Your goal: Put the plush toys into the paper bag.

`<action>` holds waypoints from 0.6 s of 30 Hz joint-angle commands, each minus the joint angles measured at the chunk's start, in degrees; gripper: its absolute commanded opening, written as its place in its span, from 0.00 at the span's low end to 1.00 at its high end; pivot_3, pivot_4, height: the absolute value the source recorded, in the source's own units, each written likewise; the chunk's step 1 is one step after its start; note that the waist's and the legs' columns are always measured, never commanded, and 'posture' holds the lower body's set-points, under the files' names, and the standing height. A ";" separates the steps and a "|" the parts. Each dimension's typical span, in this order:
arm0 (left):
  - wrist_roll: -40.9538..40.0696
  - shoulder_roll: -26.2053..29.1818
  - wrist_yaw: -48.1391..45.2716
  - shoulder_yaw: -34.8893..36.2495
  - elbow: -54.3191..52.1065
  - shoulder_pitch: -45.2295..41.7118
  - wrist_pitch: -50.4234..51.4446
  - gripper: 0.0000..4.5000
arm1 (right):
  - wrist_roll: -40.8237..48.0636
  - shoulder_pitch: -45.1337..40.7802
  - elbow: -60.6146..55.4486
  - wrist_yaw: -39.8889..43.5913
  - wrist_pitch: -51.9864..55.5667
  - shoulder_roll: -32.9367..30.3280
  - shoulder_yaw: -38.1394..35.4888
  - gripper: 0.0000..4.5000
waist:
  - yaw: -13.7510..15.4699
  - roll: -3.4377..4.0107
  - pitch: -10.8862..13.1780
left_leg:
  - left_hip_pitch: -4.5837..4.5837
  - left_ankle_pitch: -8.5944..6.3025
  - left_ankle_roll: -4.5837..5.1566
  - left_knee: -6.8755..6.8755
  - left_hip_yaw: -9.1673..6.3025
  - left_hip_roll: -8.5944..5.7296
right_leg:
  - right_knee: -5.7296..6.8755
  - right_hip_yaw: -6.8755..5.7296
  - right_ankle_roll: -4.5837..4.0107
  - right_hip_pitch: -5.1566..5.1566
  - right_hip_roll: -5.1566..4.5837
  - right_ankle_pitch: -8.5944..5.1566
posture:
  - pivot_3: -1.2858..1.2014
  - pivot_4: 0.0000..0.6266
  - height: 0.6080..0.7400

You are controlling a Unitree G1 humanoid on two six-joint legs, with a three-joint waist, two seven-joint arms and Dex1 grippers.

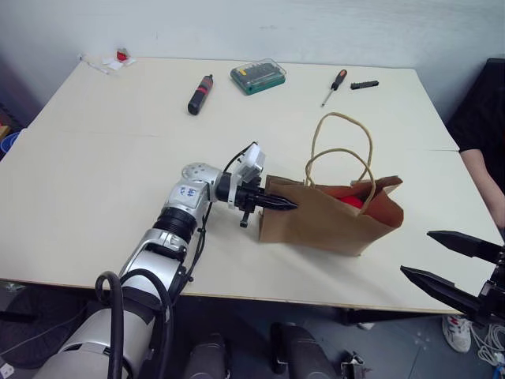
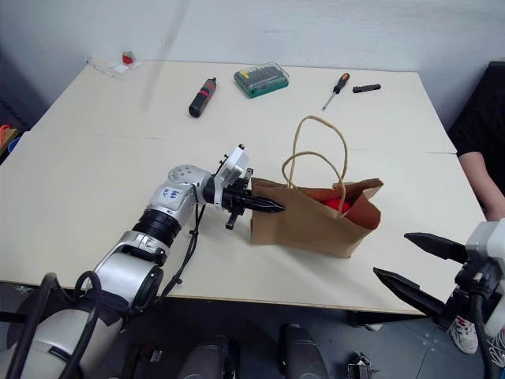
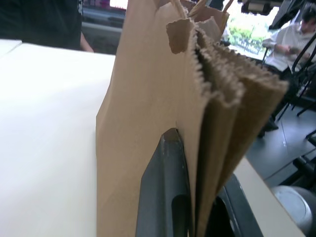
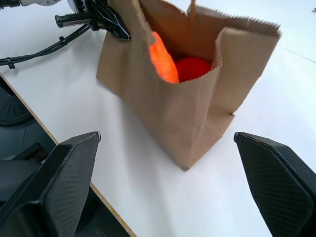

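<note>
At the centre of the frame, the left claw [image 1: 286, 204] is pinched on the near end wall of the one paper bag [image 1: 316, 225], one finger on either side of the paper. Inside the bag lie two plush toys: one orange [image 4: 164, 58], one red [image 4: 193, 68]. Its two cord handles [image 1: 341, 150] stand upright. At lower right the right claw [image 1: 450, 264] is spread wide, above the desk [image 1: 95, 181]. Along the upper frame lie one bit case [image 1: 258, 76] and one screwdriver [image 1: 333, 86].
</note>
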 commanded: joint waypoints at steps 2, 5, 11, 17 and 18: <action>-4.94 6.80 1.50 4.20 -18.13 4.29 12.43 0.29 | 1.31 0.94 3.37 3.43 -1.01 -2.71 0.27 1.00 | -0.27 0.02 -0.01 | 0.01 0.02 -0.05 0.00 0.02 0.01 | 0.07 0.04 0.00 -0.03 -0.02 0.00 | 0.52 0.24 1.00; -11.72 16.10 5.59 10.25 -37.52 12.15 27.08 0.50 | 3.81 -2.37 9.23 6.51 -0.34 -7.54 -0.09 1.00 | -0.74 0.03 0.01 | -0.01 0.04 -0.08 0.00 0.08 0.07 | 0.42 0.13 0.00 -0.13 -0.07 0.00 | 0.52 0.24 1.00; -17.82 33.14 6.81 19.22 -53.47 24.66 38.00 0.92 | 5.23 -8.93 19.46 11.52 1.25 -15.06 -0.38 1.00 | -0.41 0.06 0.01 | 0.10 0.09 -0.18 0.00 0.03 0.05 | 0.43 0.07 -0.10 -0.10 -0.21 -0.06 | 0.52 0.24 1.00; -20.23 46.08 7.66 29.68 -50.62 26.59 39.33 1.00 | 1.39 -11.99 32.48 21.18 3.42 -23.58 0.49 1.00 | 0.50 -0.15 0.10 | 0.09 0.06 -0.09 0.04 0.02 -0.02 | 0.25 -0.03 -0.16 -0.06 -0.29 -0.09 | 0.52 0.24 1.00; -19.61 45.39 8.88 29.55 -51.36 27.29 38.18 1.00 | 0.96 -12.82 32.95 21.14 3.17 -23.40 1.34 1.00 | 0.50 -0.15 0.10 | 0.13 0.03 -0.03 0.04 0.00 -0.04 | 0.18 -0.06 -0.15 0.02 -0.32 -0.09 | 0.52 0.24 1.00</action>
